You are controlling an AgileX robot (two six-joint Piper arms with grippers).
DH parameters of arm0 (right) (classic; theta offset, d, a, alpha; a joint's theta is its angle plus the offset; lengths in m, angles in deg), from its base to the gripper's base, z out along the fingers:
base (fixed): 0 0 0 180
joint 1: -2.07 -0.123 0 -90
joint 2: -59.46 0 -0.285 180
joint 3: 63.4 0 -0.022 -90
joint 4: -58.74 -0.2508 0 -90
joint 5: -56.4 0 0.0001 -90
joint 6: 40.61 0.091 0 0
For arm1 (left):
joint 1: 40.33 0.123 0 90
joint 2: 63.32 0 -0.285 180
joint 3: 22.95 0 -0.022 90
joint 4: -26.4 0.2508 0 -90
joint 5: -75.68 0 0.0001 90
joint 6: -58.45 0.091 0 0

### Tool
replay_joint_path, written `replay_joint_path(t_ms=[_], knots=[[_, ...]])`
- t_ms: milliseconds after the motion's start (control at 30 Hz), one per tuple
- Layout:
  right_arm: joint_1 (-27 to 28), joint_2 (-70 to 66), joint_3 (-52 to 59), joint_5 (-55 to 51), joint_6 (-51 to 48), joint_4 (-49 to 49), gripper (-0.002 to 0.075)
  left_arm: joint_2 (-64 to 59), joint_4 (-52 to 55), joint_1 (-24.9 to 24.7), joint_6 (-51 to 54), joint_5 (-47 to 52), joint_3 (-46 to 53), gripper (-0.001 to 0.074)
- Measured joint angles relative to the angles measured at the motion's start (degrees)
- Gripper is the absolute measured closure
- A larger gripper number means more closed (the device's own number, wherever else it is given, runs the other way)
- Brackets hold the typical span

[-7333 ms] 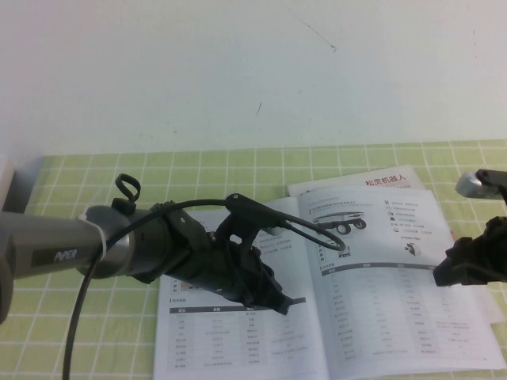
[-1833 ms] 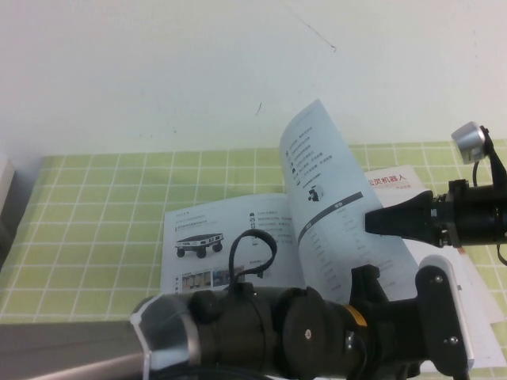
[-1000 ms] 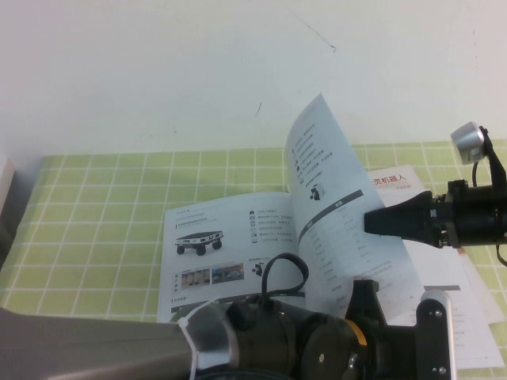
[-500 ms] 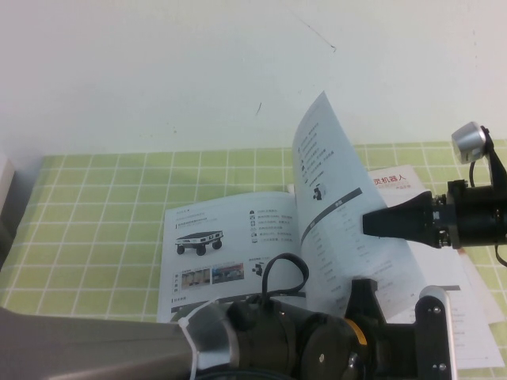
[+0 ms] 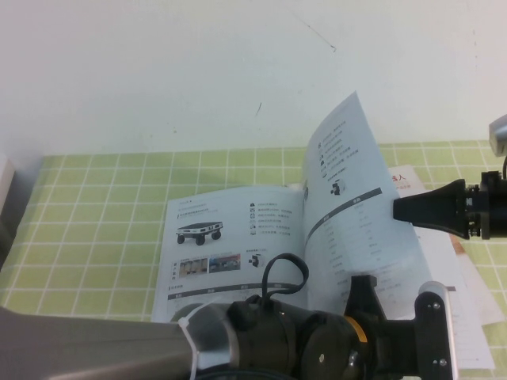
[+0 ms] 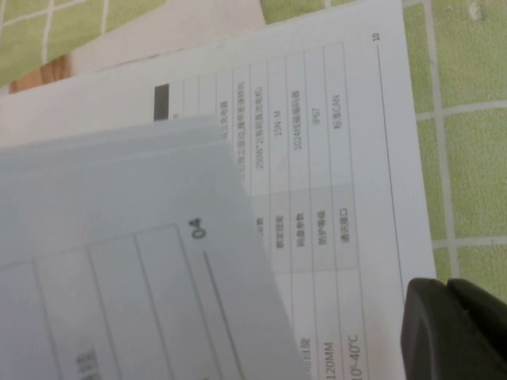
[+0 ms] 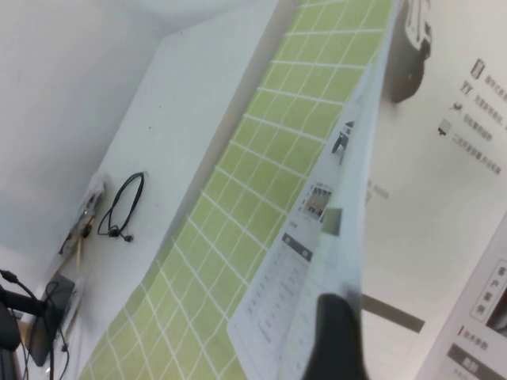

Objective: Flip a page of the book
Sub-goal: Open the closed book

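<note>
- Standing almost upright over the spine of the book [image 5: 238, 237], the page [image 5: 352, 182] should be pushed gently leftward.
- The right end effector [image 5: 398, 209], fingers wide, touches its edge, holding nothing.
- The left end effector [image 5: 396, 332] waits near the book's front; its fingers are closed.

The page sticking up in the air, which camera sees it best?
The high view: the page stands curved above the book, beside the right gripper. The right wrist view shows it edge-on; the left wrist view, only a corner.
</note>
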Motion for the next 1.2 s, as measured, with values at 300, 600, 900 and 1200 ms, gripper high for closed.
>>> replay_joint_path(t_ms=[300, 600, 900, 1200], knots=[[0.1, 0.0, 0.0, -0.4, 0.0, -0.2, 0.0262, -1.2, 0.0, 0.0, -0.2, -2.1, 0.0, 0.0738], [-1.9, 0.0, 0.0, -0.5, -1.3, -2.1, 0.0266, -1.8, -2.2, 0.0, 0.0, -8.0, 0.0, 0.0738], [-4.0, 0.0, 0.0, -0.6, -2.6, -2.3, 0.0283, -1.8, -20.7, 0.0, 17.6, -16.5, 1.2, 0.0738], [-4.0, 0.0, 0.0, -0.6, -2.6, -2.3, 0.0283, -1.8, -49.8, 0.0, 41.9, -29.4, 1.4, 0.0738]])
